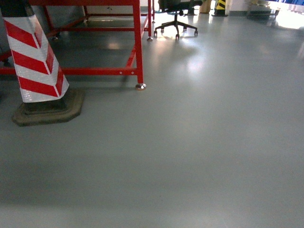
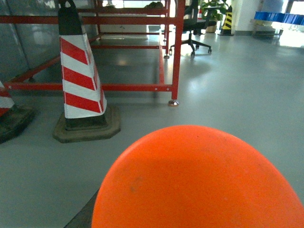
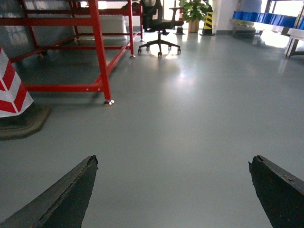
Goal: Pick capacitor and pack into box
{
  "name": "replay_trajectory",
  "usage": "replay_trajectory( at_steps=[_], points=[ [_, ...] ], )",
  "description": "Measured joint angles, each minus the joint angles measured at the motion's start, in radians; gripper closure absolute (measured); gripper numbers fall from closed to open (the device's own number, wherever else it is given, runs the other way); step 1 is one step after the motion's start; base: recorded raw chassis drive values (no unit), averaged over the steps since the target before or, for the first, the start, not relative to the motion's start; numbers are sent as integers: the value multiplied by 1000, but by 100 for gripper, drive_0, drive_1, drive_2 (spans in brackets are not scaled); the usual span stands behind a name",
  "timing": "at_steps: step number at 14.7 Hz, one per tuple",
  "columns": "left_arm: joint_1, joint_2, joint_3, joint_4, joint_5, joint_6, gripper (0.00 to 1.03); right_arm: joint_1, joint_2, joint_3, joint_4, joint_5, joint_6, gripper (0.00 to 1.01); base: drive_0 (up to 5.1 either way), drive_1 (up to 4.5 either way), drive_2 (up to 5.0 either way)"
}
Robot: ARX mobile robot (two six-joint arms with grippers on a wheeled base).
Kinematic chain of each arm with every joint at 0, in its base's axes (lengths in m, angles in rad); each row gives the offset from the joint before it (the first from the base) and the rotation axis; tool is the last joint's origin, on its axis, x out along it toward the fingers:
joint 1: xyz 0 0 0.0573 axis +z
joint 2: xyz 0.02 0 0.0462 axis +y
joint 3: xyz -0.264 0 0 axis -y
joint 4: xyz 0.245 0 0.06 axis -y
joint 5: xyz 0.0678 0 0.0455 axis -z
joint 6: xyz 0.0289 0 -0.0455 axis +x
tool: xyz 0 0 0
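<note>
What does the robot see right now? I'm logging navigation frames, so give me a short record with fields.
setting: open grey floor
task items: capacitor in the left gripper, no box in view
left side: red-and-white cone on a dark base, beside the red frame
far end: black office chair
left wrist view: orange capacitor fills the foreground
right gripper: fingers spread, nothing between

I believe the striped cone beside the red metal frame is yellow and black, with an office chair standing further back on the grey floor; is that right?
Not quite: the cone beside the red frame is striped red and white, not yellow and black, as the head view shows. The rest holds: an office chair stands further back on the grey floor.
</note>
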Motion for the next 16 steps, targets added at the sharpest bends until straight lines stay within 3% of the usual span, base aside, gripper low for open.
replay_trajectory(
  at_steps=[16],
  points=[
    [0, 0, 0, 1, 0, 0, 60, 0, 0, 0, 1, 0, 0, 3, -509, 236, 236]
  ],
)
